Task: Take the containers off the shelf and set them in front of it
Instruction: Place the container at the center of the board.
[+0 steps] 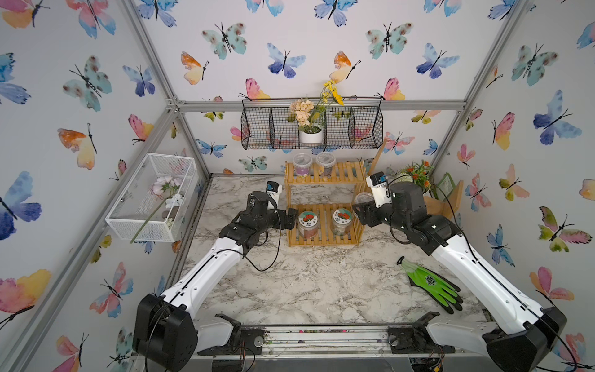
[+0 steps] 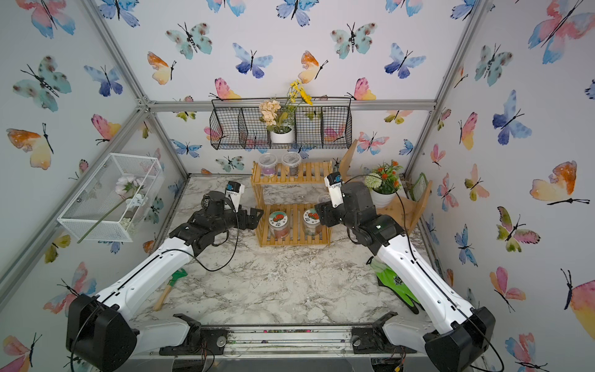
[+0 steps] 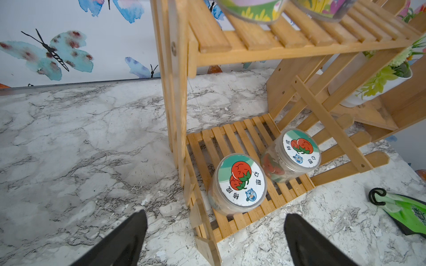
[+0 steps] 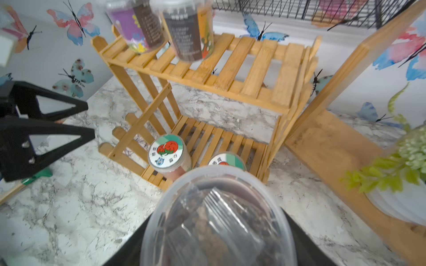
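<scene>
The slatted wooden shelf (image 1: pixel 346 172) (image 2: pixel 309 172) stands at the back of the marble table. Two clear cups (image 1: pixel 301 162) (image 1: pixel 325 162) sit on its top tier. Two jars with red-picture lids (image 1: pixel 307 222) (image 1: pixel 342 219) stand on the bottom tier, also in the left wrist view as jars (image 3: pixel 241 179) (image 3: pixel 299 148). My left gripper (image 1: pixel 291 219) (image 3: pixel 215 215) is open at the shelf's left side, level with the near jar and holding nothing. My right gripper (image 1: pixel 360 209) (image 4: pixel 216 230) is shut on a third clear cup (image 1: pixel 363 199) (image 4: pixel 219 218), held off the shelf's right end.
A black wire basket (image 1: pixel 257 128) with a white flower pot hangs above the shelf. A plank shelf (image 1: pixel 444 199) with a potted plant stands right behind my right arm. A green glove (image 1: pixel 431 283) lies front right and a small green hand tool (image 2: pixel 170 286) front left.
</scene>
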Robot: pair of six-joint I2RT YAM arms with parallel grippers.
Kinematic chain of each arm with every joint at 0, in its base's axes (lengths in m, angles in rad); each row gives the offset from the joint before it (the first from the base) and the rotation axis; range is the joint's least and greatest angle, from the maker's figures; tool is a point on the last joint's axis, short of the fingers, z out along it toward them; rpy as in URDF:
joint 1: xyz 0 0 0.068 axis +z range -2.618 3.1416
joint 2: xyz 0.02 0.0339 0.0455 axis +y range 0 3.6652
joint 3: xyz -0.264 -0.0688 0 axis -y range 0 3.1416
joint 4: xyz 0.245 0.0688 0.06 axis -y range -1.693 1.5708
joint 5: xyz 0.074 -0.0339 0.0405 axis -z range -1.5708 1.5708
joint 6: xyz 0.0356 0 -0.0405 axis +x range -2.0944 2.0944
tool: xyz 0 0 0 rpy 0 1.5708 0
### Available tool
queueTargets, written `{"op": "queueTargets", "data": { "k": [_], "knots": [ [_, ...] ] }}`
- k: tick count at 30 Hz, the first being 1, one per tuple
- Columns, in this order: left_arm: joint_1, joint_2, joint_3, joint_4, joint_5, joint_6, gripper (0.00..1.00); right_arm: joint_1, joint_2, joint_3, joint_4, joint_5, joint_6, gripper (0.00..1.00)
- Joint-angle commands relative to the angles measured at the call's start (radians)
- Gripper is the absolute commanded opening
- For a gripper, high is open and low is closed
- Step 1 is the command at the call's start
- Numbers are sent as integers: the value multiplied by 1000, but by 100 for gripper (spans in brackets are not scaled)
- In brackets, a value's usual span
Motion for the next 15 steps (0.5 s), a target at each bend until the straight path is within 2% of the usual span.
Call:
{"op": "queueTargets", "data": {
  "k": [1, 15],
  "knots": [
    [4, -20, -16, 6, 27, 11, 99, 46, -54, -74, 42, 27, 22, 60],
    [4, -23, -26, 17, 20, 17, 99, 244, -110, -339, 199, 202, 101, 60]
  ]
}}
